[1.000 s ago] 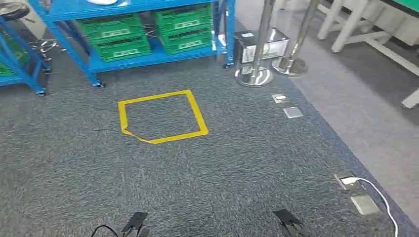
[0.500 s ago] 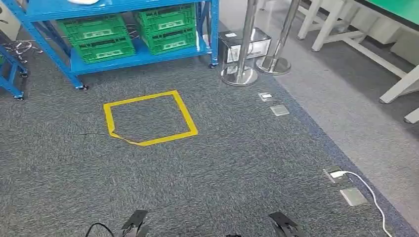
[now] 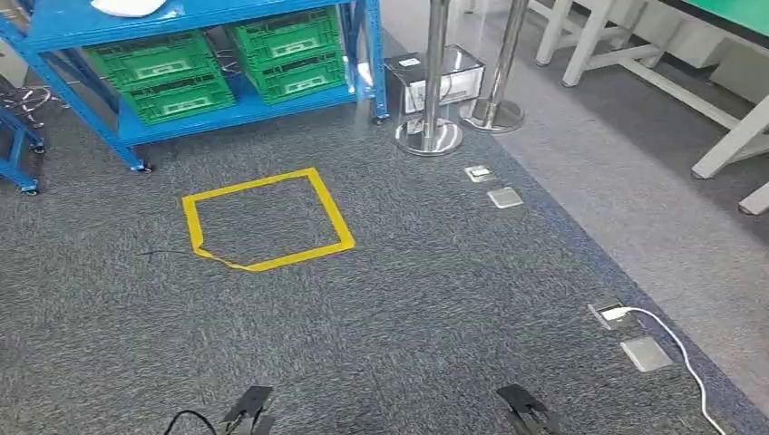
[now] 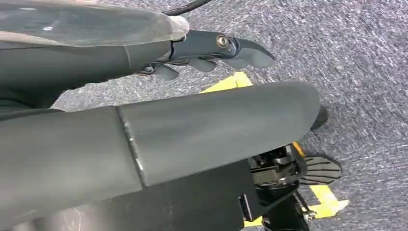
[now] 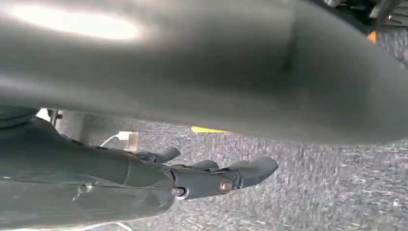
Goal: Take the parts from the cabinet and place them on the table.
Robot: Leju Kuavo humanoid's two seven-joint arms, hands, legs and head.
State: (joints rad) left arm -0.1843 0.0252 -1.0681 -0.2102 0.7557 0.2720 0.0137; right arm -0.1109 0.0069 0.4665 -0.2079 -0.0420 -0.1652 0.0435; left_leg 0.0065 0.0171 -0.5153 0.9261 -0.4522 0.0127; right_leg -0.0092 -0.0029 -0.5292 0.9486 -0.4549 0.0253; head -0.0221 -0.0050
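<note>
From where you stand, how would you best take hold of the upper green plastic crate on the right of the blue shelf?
Probably by its top rim, coming from the open front. The right green slatted plastic crate sits stacked on another on the low blue metal shelf, with a shelf board close above, so a reach from overhead looks blocked. Both hands, left hand and right hand, hang empty.

Bright even overhead light; wrist views blurred up close, with glare.

blue cabinet [image 3: 238, 107] holding green slatted crates [image 3: 156, 74]; speckled grey carpet [image 3: 381, 308] with a yellow tape square [image 3: 263, 220]; chrome stanchion posts [image 3: 429, 136]; white cable [image 3: 676, 349]; white-legged worktop with a green top [image 3: 739, 13].
</note>
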